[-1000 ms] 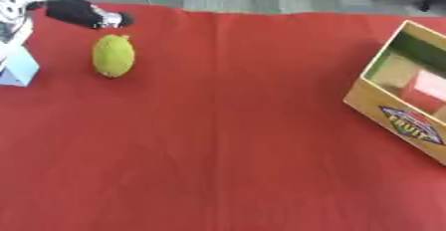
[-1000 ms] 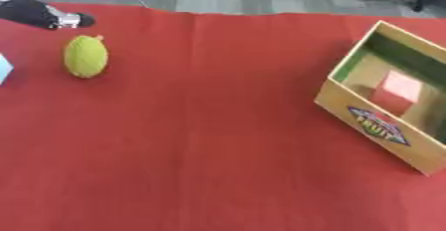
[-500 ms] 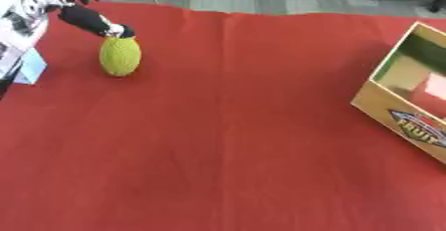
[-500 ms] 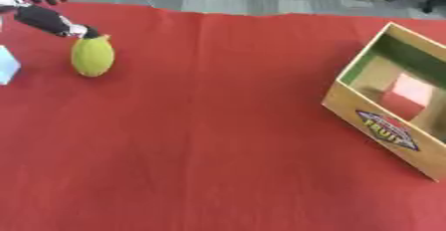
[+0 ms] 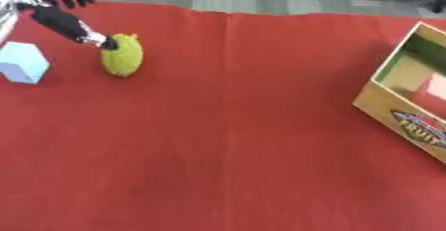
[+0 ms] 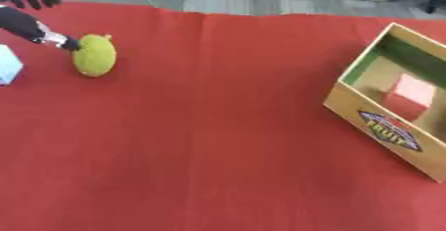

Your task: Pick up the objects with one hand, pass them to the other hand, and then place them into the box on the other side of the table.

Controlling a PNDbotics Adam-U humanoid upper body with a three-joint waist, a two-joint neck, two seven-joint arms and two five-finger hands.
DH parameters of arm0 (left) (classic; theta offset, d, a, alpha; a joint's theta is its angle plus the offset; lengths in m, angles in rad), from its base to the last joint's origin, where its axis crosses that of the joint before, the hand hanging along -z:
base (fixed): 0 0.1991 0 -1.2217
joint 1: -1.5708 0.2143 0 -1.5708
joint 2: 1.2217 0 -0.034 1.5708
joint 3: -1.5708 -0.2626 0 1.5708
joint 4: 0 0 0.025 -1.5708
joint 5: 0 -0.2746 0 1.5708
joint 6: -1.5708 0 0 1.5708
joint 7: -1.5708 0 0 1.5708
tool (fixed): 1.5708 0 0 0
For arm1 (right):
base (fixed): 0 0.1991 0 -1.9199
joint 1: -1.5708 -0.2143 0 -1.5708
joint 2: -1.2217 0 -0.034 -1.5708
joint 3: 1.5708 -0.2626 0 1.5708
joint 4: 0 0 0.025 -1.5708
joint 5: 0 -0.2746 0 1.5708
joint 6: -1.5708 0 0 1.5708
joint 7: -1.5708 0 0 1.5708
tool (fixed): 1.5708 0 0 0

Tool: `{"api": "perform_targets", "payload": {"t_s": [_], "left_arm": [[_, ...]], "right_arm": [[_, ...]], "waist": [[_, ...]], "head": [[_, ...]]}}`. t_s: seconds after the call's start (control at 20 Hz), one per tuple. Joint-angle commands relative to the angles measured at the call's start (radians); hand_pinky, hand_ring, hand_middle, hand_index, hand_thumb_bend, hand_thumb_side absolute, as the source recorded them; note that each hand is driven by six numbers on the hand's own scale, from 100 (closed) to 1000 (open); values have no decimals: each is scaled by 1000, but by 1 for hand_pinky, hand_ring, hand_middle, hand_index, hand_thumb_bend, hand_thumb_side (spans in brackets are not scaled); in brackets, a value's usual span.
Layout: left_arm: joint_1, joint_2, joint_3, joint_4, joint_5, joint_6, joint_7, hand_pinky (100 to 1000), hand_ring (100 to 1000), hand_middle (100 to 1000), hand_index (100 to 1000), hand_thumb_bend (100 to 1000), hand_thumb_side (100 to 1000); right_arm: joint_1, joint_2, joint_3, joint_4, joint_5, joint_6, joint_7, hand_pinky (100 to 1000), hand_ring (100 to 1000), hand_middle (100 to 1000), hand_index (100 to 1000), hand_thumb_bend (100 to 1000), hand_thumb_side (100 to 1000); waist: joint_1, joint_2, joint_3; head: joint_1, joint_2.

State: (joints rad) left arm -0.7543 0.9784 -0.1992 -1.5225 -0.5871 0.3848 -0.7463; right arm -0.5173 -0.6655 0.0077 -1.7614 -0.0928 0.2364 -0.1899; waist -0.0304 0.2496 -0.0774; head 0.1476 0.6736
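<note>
A yellow-green bumpy fruit (image 5: 122, 56) lies on the red table at the far left. My left hand (image 5: 61, 6) reaches in from the upper left corner; one straight finger (image 5: 83, 33) hovers over the fruit's upper left side, the other fingers spread above it. A pale blue block (image 5: 23, 61) stands left of the fruit. The cardboard fruit box (image 6: 396, 135) sits at the right edge with a pink cube (image 6: 407, 95) inside. My right hand is out of view.
The red cloth (image 5: 226, 140) covers the table, with a fold line running down from its far edge. Grey floor lies beyond the far edge.
My left hand has come down toward the fruit and now has a fingertip above it. The whole picture has shifted, so the camera moved; the fruit and box kept their places.
</note>
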Motion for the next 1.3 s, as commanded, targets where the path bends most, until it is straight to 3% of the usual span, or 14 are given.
{"api": "perform_targets", "payload": {"t_s": [0.05, 0.35, 0.6, 0.8, 1.05, 1.3], "left_arm": [[2, 80, 37, -36, 2, -5, -73, 844, 824, 776, 844, 803, 502], [46, 139, 74, -84, -17, -14, -125, 841, 834, 783, 841, 830, 423], [74, 156, 93, -85, -34, -16, -101, 836, 834, 779, 822, 777, 192], [91, 161, 102, -64, -55, -14, -73, 832, 834, 777, 821, 784, 154], [97, 158, 115, 0, -133, 20, -27, 823, 835, 777, 825, 835, 257], [104, 147, 136, 82, -194, 108, 17, 840, 834, 770, 825, 838, 398]], "right_arm": [[-4, -37, -10, -6, 8, 0, 1, 924, 850, 748, 901, 100, 492], [5, -43, -12, -5, 11, 0, -2, 926, 849, 748, 899, 100, 491], [11, -45, -13, -3, 15, 1, -2, 927, 848, 747, 894, 100, 490], [15, -46, -13, -3, 19, 2, -2, 927, 847, 747, 892, 100, 489], [18, -45, -13, -2, 24, 4, -1, 928, 846, 746, 895, 100, 493], [23, -43, -13, -1, 27, 4, 1, 929, 847, 747, 897, 100, 494]], "waist": [[2, -20, 4], [2, -22, 10], [-1, -21, 12], [-6, -18, 11], [-10, -13, 11], [-13, -11, 13]], "head": [[-2, -11], [-5, -13], [-6, -20], [-7, -25], [3, -30], [9, -31]]}}
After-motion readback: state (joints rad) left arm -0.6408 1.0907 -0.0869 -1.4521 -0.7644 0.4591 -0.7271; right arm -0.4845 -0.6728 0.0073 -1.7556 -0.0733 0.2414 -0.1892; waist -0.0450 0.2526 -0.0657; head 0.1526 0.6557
